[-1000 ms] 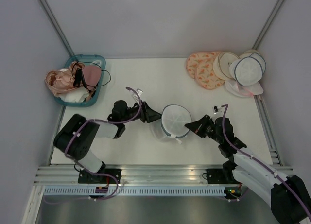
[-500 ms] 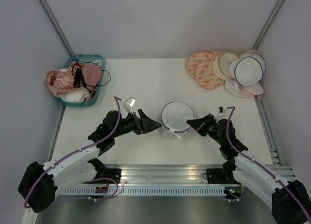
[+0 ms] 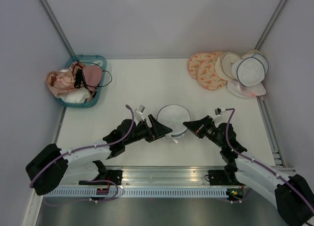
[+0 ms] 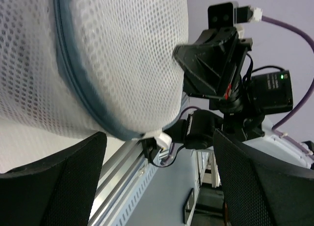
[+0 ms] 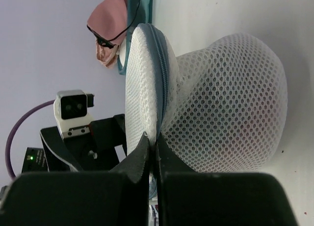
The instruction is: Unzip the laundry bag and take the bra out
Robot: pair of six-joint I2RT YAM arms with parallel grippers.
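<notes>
1. Nearest the arm bases, the left gripper [image 3: 163, 129] is held well above the white table [image 3: 137, 84] at the 8 o'clock side of the white mesh dome laundry bag [image 3: 172, 117]. Its black fingers [image 4: 59, 187] are spread wide below the bag, gripping nothing.
2. The right gripper [image 3: 187, 123] meets the bag from 3 o'clock. Its fingers [image 5: 221, 187] are pressed narrowly together on the rim of the round lid.
3. The bag stands between the two grippers, just toward 6 o'clock of the table's centre. Its lid sits on the dome, with the navy zipper trim [image 5: 163, 84] running round the seam and a small white tab [image 4: 159, 138] at the trim's near end.
4. Far off at 10 o'clock, a teal plastic basket [image 3: 100, 59] holds pink garments [image 3: 64, 81].
5. At 1 o'clock, peach patterned round bags [image 3: 205, 71], flat cream round bags [image 3: 226, 64] and a second white mesh bag [image 3: 250, 69] overlap in a pile.
</notes>
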